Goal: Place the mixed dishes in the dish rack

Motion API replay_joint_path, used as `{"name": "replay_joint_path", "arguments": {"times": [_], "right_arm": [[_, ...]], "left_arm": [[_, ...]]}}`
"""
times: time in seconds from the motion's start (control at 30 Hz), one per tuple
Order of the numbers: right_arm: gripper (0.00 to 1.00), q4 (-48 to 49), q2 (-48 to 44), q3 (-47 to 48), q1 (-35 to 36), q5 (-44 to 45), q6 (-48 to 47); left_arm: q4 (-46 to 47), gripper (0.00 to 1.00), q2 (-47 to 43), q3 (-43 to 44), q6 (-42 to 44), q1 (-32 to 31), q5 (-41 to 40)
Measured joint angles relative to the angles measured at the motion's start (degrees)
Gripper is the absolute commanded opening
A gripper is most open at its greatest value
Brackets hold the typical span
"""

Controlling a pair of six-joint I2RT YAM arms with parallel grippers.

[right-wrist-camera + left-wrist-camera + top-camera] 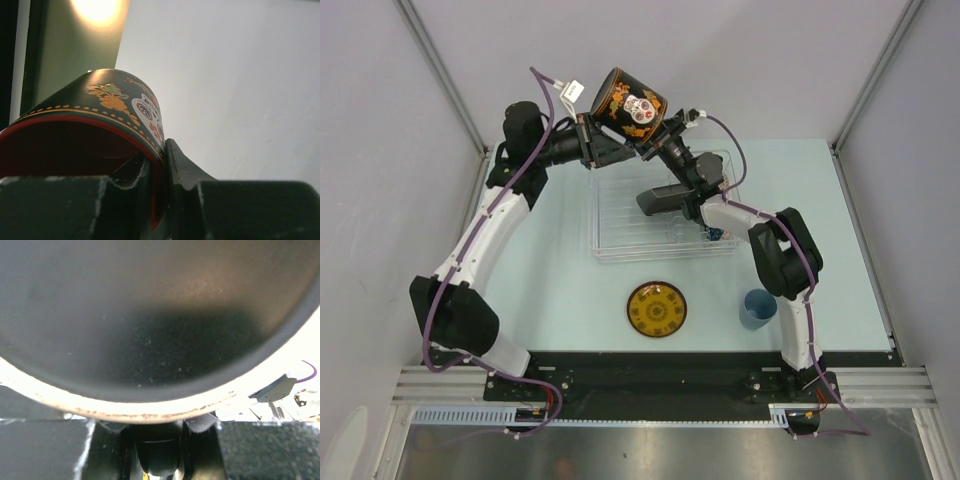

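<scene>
The red-inside dark cup (630,105), painted with flowers and a skull, is held in the air above the far edge of the clear dish rack (620,225). My right gripper (658,138) is shut on its rim (150,145), one finger inside and one outside. My left gripper (616,150) faces the cup's base (150,330), and its fingers close round a dark rounded part, apparently the handle (157,455). A dark flat shape (665,198), maybe the black plate, stands in the rack. The yellow-brown saucer (657,308) and the light blue cup (757,308) sit on the table.
Something blue (717,235) shows in the rack's right end, mostly hidden under my right arm. Grey walls enclose the table on three sides. The beige bowl is not in view.
</scene>
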Motion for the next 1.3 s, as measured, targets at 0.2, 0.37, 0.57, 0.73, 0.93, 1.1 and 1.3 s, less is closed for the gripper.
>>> {"name": "replay_joint_path", "arguments": {"times": [0.2, 0.37, 0.57, 0.73, 0.93, 1.1, 1.3], "right_arm": [[0.0, 0.1, 0.0, -0.3, 0.1, 0.0, 0.2], [0.66, 0.5, 0.0, -0.4, 0.1, -1.5, 2.1], [1.0, 1.9, -0.1, -0.4, 0.9, -6.6, 3.3], [1.0, 1.9, -0.3, -0.9, 0.2, -8.4, 3.5], [1.0, 0.5, -3.4, -5.6, -2.9, -12.3, 2.2], [1.0, -2.2, -7.2, -8.1, -6.6, -15.9, 0.3], [1.0, -8.0, -15.3, -11.6, -12.1, -20.5, -5.6]], "left_arm": [[-1.6, 0.0, 0.0, 0.6, 1.0, 0.1, 0.1], [-4.1, 0.0, 0.0, 1.8, 2.8, 0.3, 0.0], [-6.7, 0.0, 1.4, 4.4, 6.9, 1.0, 0.8], [-6.4, 0.0, 1.4, 4.5, 6.7, 3.3, 1.8], [-5.5, 0.0, 1.4, 4.9, 5.3, 9.6, 1.8], [-14.5, 0.0, 1.4, 10.3, 10.6, 12.5, -3.8], [-23.7, 0.0, 1.5, 13.3, 20.0, 9.9, -13.7]]}}
